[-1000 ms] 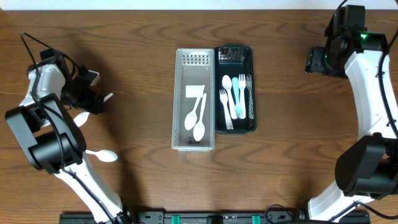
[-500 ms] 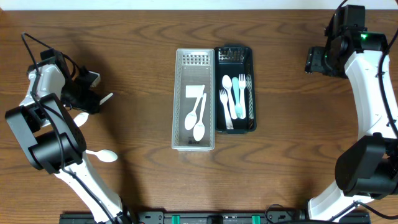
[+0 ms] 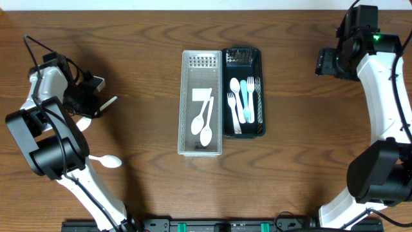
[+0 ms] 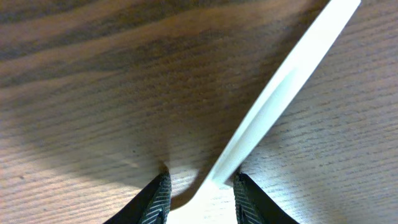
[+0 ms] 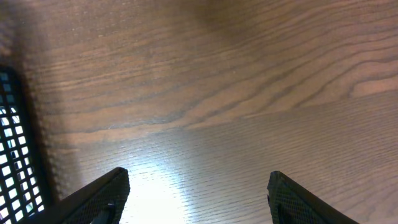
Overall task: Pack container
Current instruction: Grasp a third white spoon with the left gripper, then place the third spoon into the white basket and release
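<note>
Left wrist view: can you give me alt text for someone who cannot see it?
Two dark fingertips of the left hand straddle a white plastic utensil handle lying on the wooden table, with a gap on one side. The handle runs diagonally toward the upper right corner.

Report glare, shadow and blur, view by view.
Left wrist: the white utensil is soft-edged, glare washes out the table at bottom left, and shadow darkens the top. Right wrist: a bright sheen lies on the table at bottom centre, with shade beside the black basket. Overhead: sharp, with a soft shadow beside the left arm.
</note>
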`<state>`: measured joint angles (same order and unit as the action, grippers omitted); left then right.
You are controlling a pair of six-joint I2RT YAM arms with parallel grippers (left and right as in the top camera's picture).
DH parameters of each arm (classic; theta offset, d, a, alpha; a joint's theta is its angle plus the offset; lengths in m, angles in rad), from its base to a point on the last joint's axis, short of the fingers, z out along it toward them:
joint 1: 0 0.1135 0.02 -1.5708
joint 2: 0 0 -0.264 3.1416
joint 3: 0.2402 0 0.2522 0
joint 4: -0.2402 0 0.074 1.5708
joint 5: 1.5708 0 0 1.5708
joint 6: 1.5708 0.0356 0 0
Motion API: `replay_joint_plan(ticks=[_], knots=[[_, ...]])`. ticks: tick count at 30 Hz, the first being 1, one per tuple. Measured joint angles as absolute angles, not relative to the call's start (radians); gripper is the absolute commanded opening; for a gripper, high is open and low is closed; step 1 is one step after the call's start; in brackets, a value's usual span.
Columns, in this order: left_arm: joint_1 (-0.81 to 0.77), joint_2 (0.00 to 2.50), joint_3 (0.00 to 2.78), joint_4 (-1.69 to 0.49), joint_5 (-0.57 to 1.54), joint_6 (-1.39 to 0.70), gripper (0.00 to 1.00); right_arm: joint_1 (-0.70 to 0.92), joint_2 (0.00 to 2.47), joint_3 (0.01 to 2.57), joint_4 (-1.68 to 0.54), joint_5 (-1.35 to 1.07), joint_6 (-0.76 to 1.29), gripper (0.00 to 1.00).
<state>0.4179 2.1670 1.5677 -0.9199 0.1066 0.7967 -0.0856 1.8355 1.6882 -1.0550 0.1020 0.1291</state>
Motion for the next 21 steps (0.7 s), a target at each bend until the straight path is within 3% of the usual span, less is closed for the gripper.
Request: replay_joint_plan(ticks=[5,8,14,21], knots=[[0.418,2.168,1.568,-0.937,0.106,0.789,0.28,-0.086,1.835,1.688,-1.055,0.102,0.129,0.75],[0.418,2.168,1.568,-0.941,0.106,0.783,0.15,-0.086,1.835,1.688,-1.061,0.102,0.129,0.75],[0.418,2.170,1.568,-0.942,0.107,0.783,0.06,-0.086,1.835,1.688,-1.068,0.102,0.129,0.75],[0.417,2.170,1.568,-0.945,0.109,0.783,0.06,-0.086,1.835,1.688,-1.069,0.102,0.129,0.75]])
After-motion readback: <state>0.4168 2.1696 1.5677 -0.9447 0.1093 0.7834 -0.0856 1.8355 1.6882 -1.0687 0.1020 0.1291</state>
